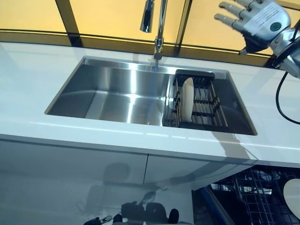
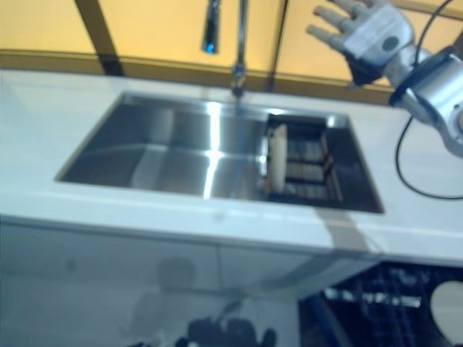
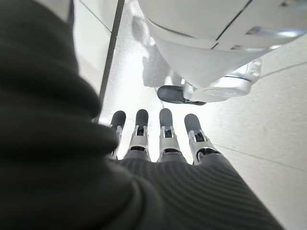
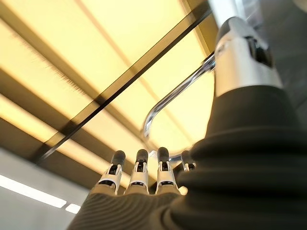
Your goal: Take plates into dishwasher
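Observation:
A white plate (image 1: pixel 187 99) stands on edge in the dark dish rack (image 1: pixel 206 107) at the right end of the steel sink (image 1: pixel 117 93). My right hand (image 1: pixel 257 18) is raised high over the back right of the counter, fingers spread and straight, holding nothing. In the right wrist view its fingers (image 4: pixel 139 175) point up toward the faucet. My left hand (image 3: pixel 163 143) shows in the left wrist view and at the bottom edge of both eye views, hanging low over the floor with straight fingers and nothing in it. The open dishwasher rack (image 1: pixel 255 190) sits at the lower right, with a white plate (image 1: pixel 292 197) in it.
A tall chrome faucet (image 1: pixel 159 28) rises behind the sink's middle. White counter (image 1: pixel 28 79) surrounds the sink, with a yellow wall and dark frame bars behind. White cabinet fronts (image 1: pixel 70 168) hang below the counter.

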### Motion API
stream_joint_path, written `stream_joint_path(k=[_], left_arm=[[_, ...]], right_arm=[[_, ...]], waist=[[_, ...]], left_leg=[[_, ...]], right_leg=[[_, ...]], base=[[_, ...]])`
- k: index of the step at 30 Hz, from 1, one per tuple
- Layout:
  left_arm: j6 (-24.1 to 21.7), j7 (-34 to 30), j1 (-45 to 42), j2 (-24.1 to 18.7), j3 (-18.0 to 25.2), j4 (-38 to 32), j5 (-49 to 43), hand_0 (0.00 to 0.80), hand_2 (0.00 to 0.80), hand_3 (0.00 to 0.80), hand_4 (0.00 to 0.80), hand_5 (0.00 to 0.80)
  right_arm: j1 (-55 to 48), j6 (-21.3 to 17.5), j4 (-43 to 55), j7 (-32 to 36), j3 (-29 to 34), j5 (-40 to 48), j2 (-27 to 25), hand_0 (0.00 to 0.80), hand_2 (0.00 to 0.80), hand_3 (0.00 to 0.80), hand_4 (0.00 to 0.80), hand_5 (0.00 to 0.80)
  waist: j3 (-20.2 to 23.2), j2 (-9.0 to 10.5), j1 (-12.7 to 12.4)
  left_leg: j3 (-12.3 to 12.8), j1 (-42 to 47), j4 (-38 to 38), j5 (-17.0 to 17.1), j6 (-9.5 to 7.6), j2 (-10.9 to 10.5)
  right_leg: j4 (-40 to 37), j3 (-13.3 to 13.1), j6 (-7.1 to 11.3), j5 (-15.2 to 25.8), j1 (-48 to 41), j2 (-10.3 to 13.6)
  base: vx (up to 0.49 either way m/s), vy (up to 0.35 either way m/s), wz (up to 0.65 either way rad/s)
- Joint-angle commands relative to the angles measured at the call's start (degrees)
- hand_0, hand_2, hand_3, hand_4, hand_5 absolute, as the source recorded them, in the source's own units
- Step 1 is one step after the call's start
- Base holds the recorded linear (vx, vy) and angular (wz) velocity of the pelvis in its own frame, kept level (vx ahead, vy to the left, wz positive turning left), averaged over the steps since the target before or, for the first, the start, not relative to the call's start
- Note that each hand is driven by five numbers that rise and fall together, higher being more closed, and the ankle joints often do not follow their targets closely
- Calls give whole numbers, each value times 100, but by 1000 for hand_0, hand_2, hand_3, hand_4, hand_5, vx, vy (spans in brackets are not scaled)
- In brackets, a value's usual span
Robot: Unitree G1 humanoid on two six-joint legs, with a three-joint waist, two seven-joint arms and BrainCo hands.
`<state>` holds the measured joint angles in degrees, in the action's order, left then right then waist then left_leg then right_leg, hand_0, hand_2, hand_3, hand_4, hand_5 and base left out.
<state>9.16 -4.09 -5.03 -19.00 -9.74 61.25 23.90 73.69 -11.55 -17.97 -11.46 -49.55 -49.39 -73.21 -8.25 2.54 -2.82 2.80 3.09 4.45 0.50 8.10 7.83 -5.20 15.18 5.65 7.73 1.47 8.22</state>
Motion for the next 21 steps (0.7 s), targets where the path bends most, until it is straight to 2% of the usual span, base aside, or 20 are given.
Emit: stream_joint_path(k=[1,8,13,21], left_arm=[[-245,-113,433,-197,-128,223,142,0,0,0,0,0],[-585,-188,519,-130,160,572,-56,0,0,0,0,0],[-715,-231,538,-142,198,662,-129,0,0,0,0,0],[-796,-291,546,-159,152,634,-25,0,0,0,0,0]], right_arm=[[749,92,-201,-211,-346,-220,-109,0,0,0,0,0],[238,-121,-175,-162,-8,-389,-43,0,0,0,0,0],[48,-130,-224,-193,72,-470,9,0,0,0,0,0],[-25,-116,-301,-287,204,-482,163,0,0,0,0,0]], waist=[[-150,182,-170],[-187,246,-139],[-251,270,-147],[-383,204,-141]], left_leg=[[-13,-401,55,444,-151,-25],[24,-411,55,414,-163,-41],[28,-436,55,402,-167,-44],[30,-531,55,414,-161,-48]], right_leg=[[20,-10,394,-253,-315,177],[20,-3,382,-271,-333,204],[20,-28,375,-268,-303,205],[20,-86,379,-249,-190,206]], base=[[-44,7,6],[6,-1,4],[-24,-31,1],[-49,-9,-1]])
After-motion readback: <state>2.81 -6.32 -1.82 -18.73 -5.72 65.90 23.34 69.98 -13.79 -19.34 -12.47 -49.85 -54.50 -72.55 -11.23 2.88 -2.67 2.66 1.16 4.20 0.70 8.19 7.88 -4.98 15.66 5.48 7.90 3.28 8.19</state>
